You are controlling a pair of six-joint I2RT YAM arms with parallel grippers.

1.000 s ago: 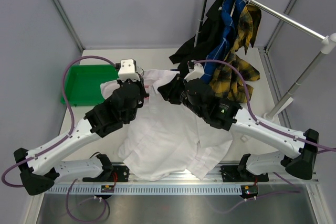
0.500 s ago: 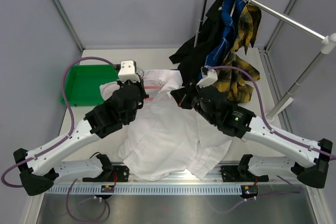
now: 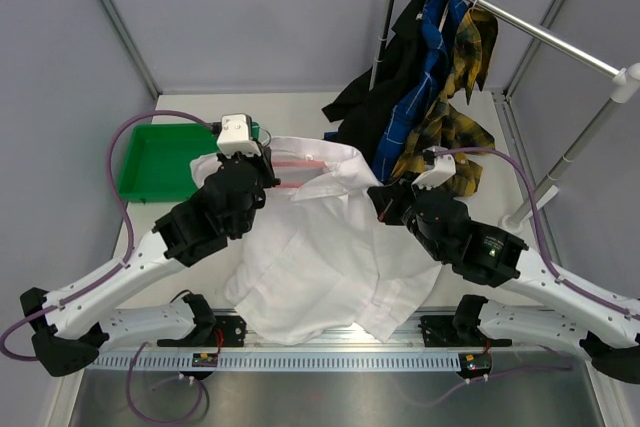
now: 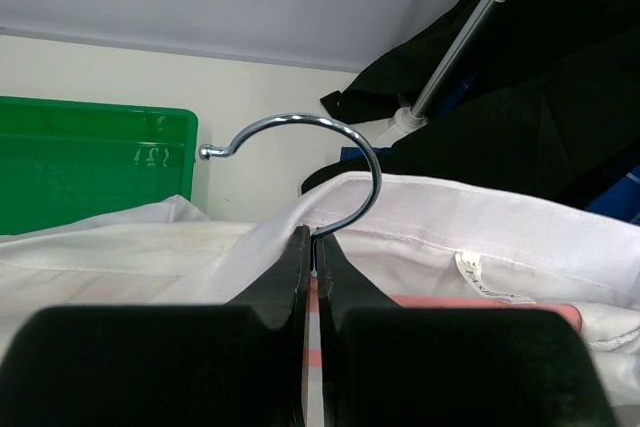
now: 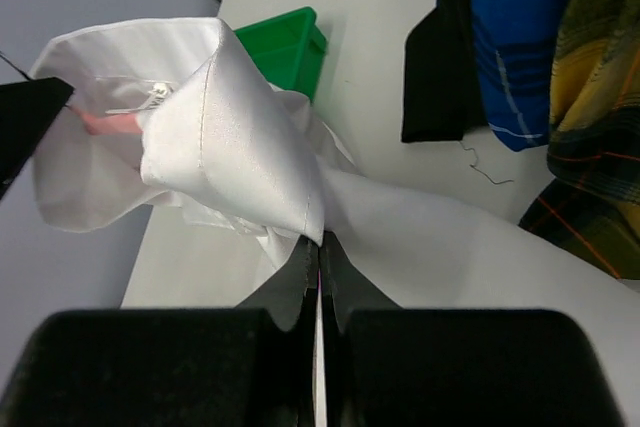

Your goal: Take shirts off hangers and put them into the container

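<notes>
White shirt (image 3: 320, 257); collar label (image 4: 478, 273) unreadable

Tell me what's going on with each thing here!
Left gripper, shut on hanger.
Right gripper, shut on white shirt.
Hanger, inside white shirt's collar.
White shirt, held up over table.
Tray, no shirt put in yet.
Black shirt, hanging.
Blue shirt, hanging.
Yellow shirt, hanging.
</notes>
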